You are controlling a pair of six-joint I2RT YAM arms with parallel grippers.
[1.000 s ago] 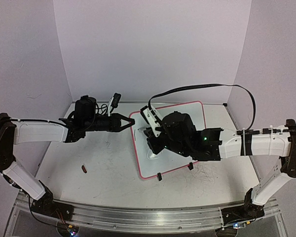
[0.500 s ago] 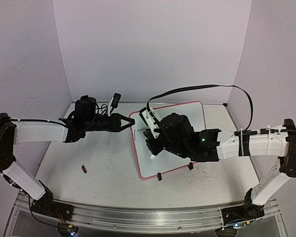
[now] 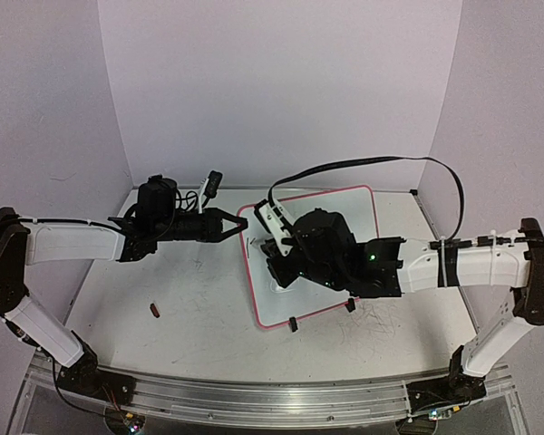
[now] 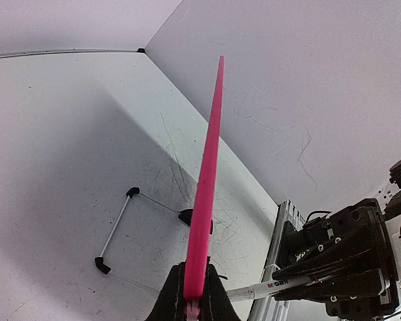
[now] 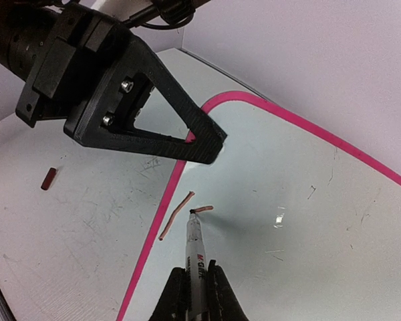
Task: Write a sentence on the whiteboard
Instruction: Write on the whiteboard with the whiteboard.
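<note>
Left jaws clamp whiteboard (image 3: 346, 212) rim | right jaws hold marker (image 5: 195, 249) near rim

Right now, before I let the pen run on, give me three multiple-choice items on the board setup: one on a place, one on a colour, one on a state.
1. Where is the tip of the marker?
A. Over bare table beside the board
B. On the whiteboard, just inside the edge that the left hand grips
C. At the board's far right corner

2. What colour is the rim of the whiteboard?
A. Blue
B. Green
C. Pink

3. What state is the left hand in?
A. Shut on the whiteboard's rim
B. Open above the board
C. Shut on the marker

Answers:
1. B: the right wrist view shows the tip on the white surface beside the pink edge, with the marker in the right hand.
2. C: every view shows a pink border.
3. A: the left wrist view shows the fingers pinching the pink edge.
</note>
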